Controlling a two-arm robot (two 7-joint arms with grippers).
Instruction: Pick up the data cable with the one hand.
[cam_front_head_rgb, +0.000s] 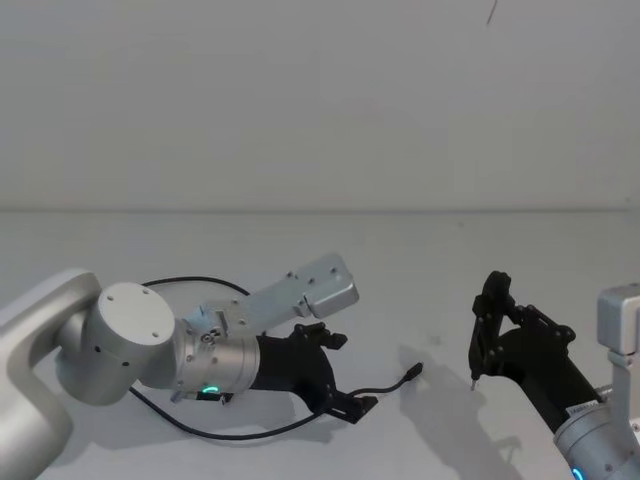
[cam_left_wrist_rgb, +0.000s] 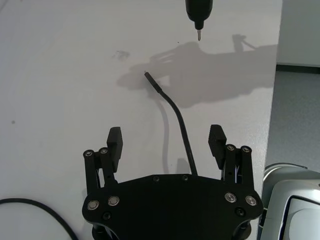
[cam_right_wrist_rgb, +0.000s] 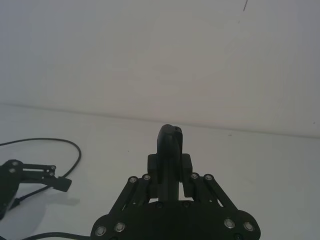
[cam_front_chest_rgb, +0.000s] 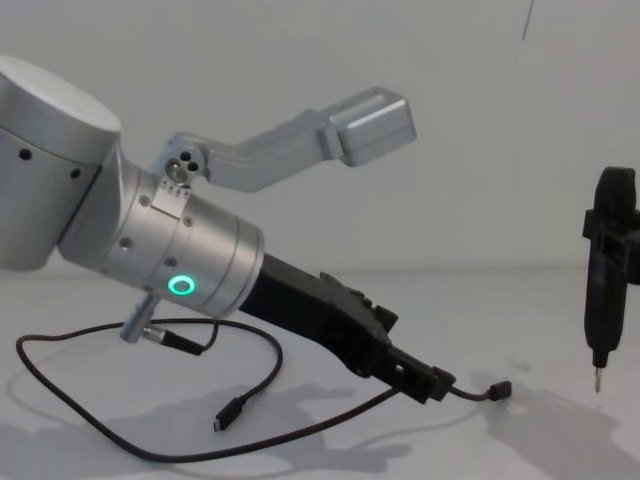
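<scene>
Across the plain white tabletop (cam_front_head_rgb: 520, 250), from the head view's lower left: thick silver cylindrical wrist (cam_front_head_rgb: 225, 360) with green glowing ring (cam_front_chest_rgb: 181, 286), carrying the black angular left gripper (cam_left_wrist_rgb: 166, 137), spread wide, gripping nothing. Between its open fingers (cam_left_wrist_rgb: 115, 137), near bottom centre: long thin black data cable (cam_left_wrist_rgb: 178, 120), lying on that tabletop, looped leftward. At lower right: black right gripper (cam_right_wrist_rgb: 170, 167) clamped on a slim black pen-like pointed tool (cam_front_chest_rgb: 603, 270).
</scene>
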